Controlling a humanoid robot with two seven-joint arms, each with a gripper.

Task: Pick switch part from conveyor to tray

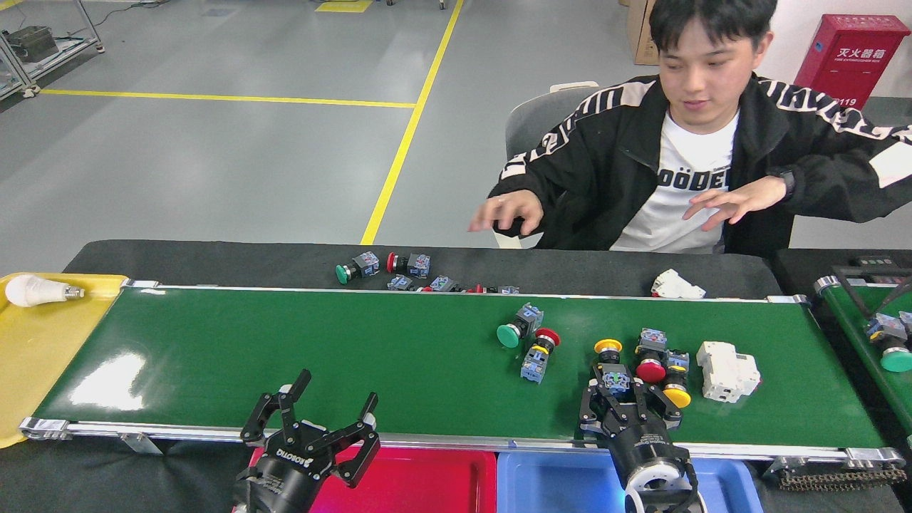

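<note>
The conveyor (320, 356) is a wide dark-green belt with silver rails. Several switch parts lie on its right half: a green-capped one (514, 330), a red-capped one (539, 353), and a cluster with a yellow-capped switch (611, 363), a red cap (650, 369) and a second yellow cap (675, 396). My right gripper (627, 402) is closing at the near side of the cluster, its fingers either side of the yellow-capped switch's blue base. My left gripper (335, 393) is open over the belt's near rail, holding nothing. A red tray (427, 484) and a blue tray (556, 484) sit below the near rail.
A white breaker block (727, 370) lies right of the cluster. A yellow tray (35, 356) with a bulb (32, 291) sits at the left end. Loose switch parts (399, 271) lie on the black table behind. A person's hands (502, 212) hover behind the belt. A narrower green belt (866, 342) is at right.
</note>
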